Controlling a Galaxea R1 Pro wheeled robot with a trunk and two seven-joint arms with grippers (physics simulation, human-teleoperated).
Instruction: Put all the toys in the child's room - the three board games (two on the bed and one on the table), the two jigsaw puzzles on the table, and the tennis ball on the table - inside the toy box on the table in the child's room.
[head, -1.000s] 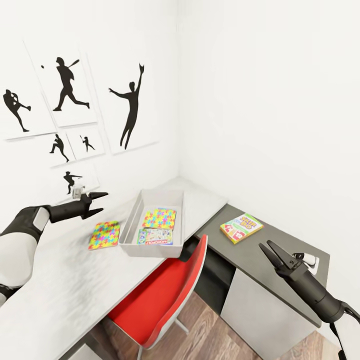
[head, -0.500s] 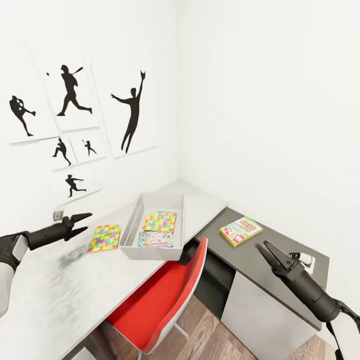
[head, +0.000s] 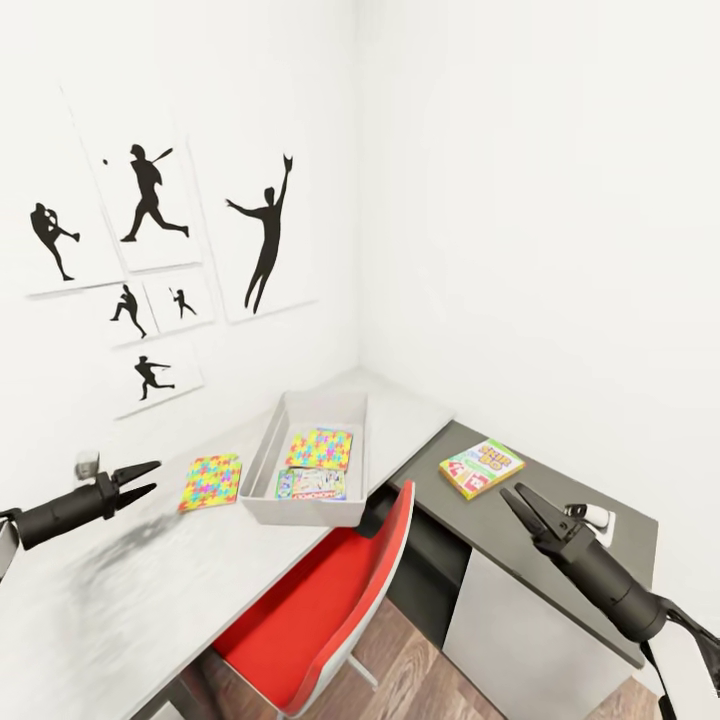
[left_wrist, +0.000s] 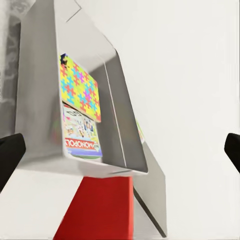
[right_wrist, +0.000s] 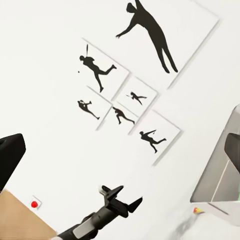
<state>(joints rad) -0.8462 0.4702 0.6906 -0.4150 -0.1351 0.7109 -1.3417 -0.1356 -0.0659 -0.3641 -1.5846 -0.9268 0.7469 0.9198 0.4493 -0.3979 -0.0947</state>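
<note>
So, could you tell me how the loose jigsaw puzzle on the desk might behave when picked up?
The jigsaw puzzle lies thin and flat on the table, so fingers probably struggle to get under its edge. It likely slides when pushed and feels light.

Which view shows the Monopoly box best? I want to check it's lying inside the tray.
The left wrist view: the Monopoly box lies flat in the toy box, logo legible. The head view shows it smaller; the right wrist view catches just the toy box's edge.
</note>
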